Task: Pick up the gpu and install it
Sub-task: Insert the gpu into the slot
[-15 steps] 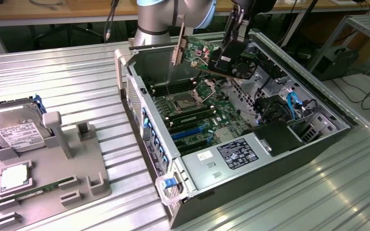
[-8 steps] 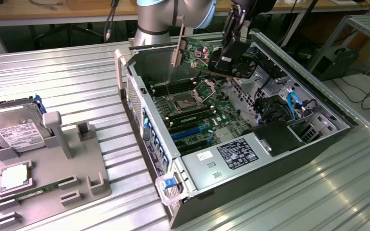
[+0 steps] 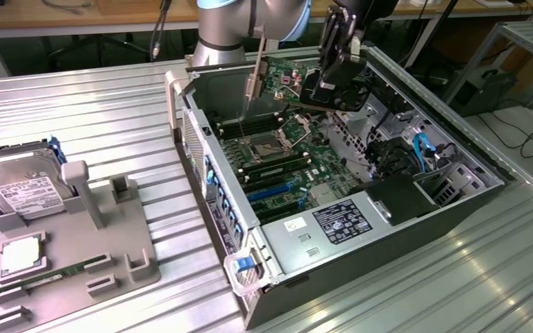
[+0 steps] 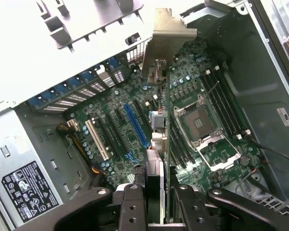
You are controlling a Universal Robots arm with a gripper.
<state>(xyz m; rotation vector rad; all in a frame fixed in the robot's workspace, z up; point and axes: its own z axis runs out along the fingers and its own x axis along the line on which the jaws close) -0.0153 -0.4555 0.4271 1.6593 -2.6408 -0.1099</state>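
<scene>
Card-transport step, card in hand; gripper (image 3: 339, 69) fingers (image 4: 134, 207) are clamped on the gpu (image 3: 290, 78), one on each face, at the end away from the bracket; the gpu hangs over the open computer case (image 3: 197, 139), above the motherboard (image 3: 290, 156) and touching nothing I can make out. In the wrist view the gpu (image 4: 167, 144) runs edge-on, thin and dark, with its silver end bracket (image 4: 167, 41) toward the perforated rear wall; the long blue expansion slot (image 4: 135, 126) lies just beside that line, not under it, so judged not yet aligned. To do this well: bring the card edge parallel to and directly over the slot; keep the card upright, not tilted; let the bracket tongue meet the rear opening without scraping; press evenly, since the board is thin laminate and will flex. Materials: green fibreglass card, glossy; black plastic round fan (image 3: 352, 94); stamped sheet-metal bracket, matte silver; CPU socket (image 4: 195, 118) a bright metal frame; case walls grey painted steel; ribbed aluminium table (image 3: 109, 111); hard drive (image 3: 26, 184) sits on a grey moulded fixture (image 3: 109, 257), well apart.
</scene>
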